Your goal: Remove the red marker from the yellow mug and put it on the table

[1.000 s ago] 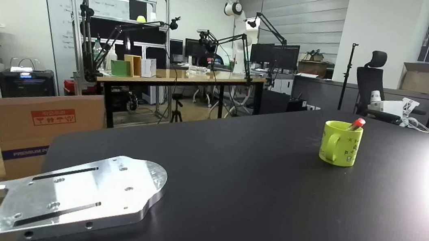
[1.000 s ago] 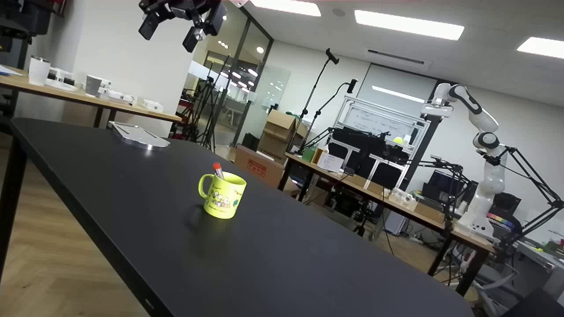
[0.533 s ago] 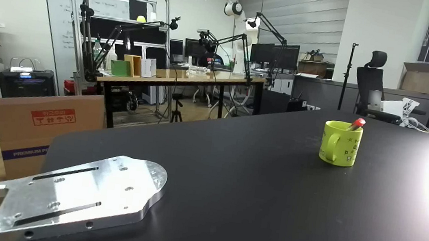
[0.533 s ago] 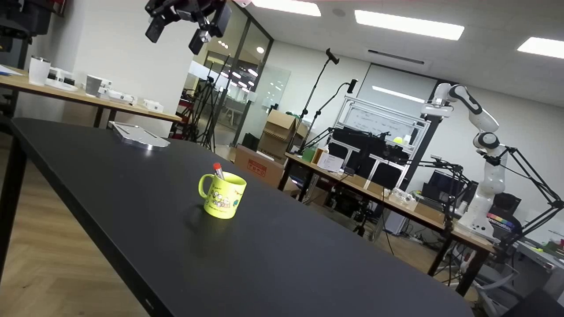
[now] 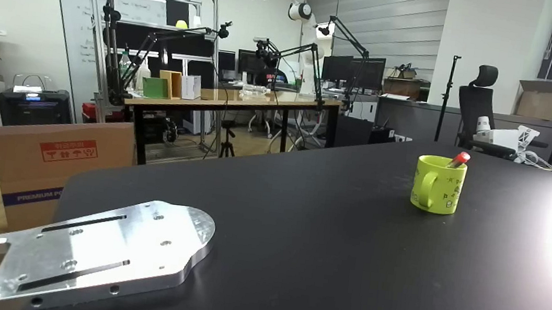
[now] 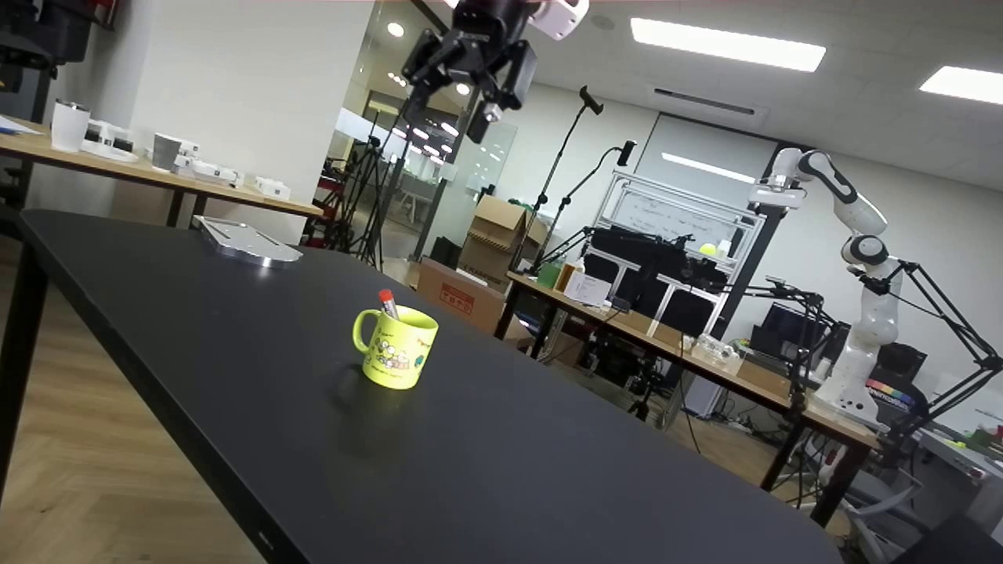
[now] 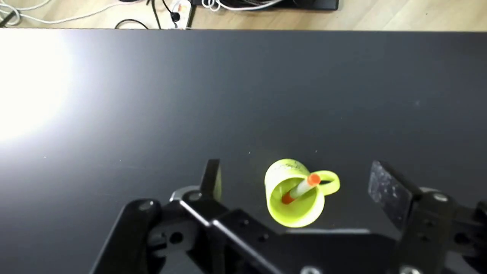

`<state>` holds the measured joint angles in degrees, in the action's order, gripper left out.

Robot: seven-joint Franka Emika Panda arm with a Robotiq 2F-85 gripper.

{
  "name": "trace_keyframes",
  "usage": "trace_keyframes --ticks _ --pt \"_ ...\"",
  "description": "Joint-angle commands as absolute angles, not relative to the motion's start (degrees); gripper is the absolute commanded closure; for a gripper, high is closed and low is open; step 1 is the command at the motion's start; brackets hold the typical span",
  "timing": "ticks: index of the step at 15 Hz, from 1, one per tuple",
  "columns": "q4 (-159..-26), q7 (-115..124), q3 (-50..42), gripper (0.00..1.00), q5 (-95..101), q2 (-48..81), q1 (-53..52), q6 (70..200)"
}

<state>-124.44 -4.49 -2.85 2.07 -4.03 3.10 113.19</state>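
The gripper point(image 6: 445, 119) hangs in the air above the table point(image 6: 509, 470), its two fingers point(image 7: 392, 194) spread wide, well apart from the yellow mug point(image 6: 396, 352). In the wrist view the mug appears between those fingers but well below them, upright on the black top with its handle out to the right. The red marker point(image 7: 301, 188) sits tilted in the mug, one red end down inside and the other poking above the rim near the handle; the barrel between them is pale. In both exterior views a red tip stands up out of the mug. A slotted silver metal plate point(image 5: 102, 244) lies at the table's edge, well apart from the mug, and a cardboard box point(image 5: 63, 171) stands near the table.
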Motion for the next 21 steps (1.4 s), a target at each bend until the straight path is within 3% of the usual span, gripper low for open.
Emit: trace_keyframes --ticks 1,10,21 --pt "-112.6 -0.9 -4.7 0.00 -4.8 6.6 4.6 113.0" --pt "-99.8 13.2 -3.3 0.00 -20.0 24.8 5.5 110.8" --pt "-103.0 8.2 -2.0 0.00 -29.0 31.7 7.3 113.4"
